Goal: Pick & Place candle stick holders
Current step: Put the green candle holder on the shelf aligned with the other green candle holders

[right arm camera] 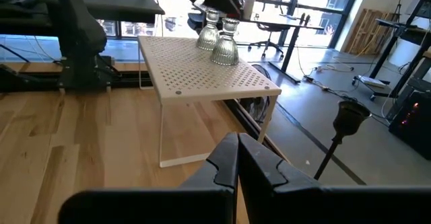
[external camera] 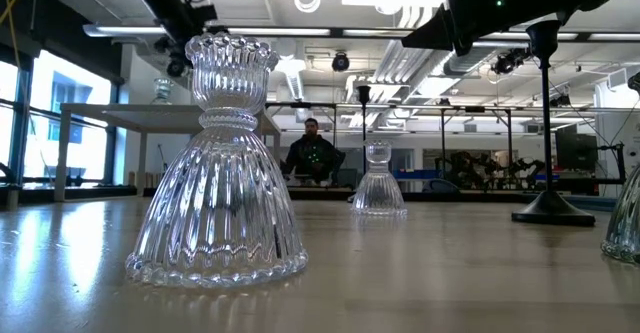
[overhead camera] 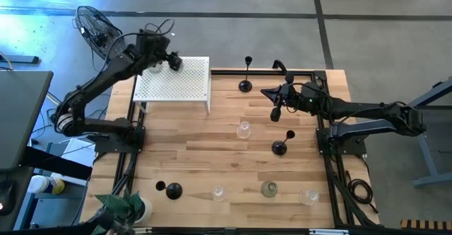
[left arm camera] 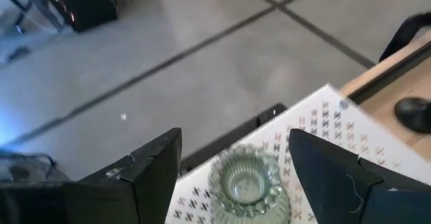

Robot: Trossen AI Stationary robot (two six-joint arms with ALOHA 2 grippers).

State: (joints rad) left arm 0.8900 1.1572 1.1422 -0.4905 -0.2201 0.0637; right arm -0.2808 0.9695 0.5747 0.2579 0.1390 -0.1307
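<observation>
My left gripper [left arm camera: 236,135] is open and points down over the white perforated stand [overhead camera: 185,80] at the table's far left. Its fingers stand on either side of a clear glass holder [left arm camera: 246,180] that stands on the stand, without touching it. The right wrist view shows two glass holders [right arm camera: 219,35] on the stand. My right gripper [right arm camera: 237,143] is shut and empty, raised over the table's far right [overhead camera: 268,94]. Three black holders stand on their bases on the table: one at the far edge [overhead camera: 246,85], one at mid right [overhead camera: 280,148], one near left [overhead camera: 173,190].
Several clear glass holders stand on the table: one in the middle [overhead camera: 244,129] and others along the near edge [overhead camera: 218,192], [overhead camera: 268,188], [overhead camera: 308,196]. A black wire fan [overhead camera: 95,27] stands beyond the far left corner. A plant [overhead camera: 123,207] sits at the near left. A person [external camera: 313,155] sits far behind.
</observation>
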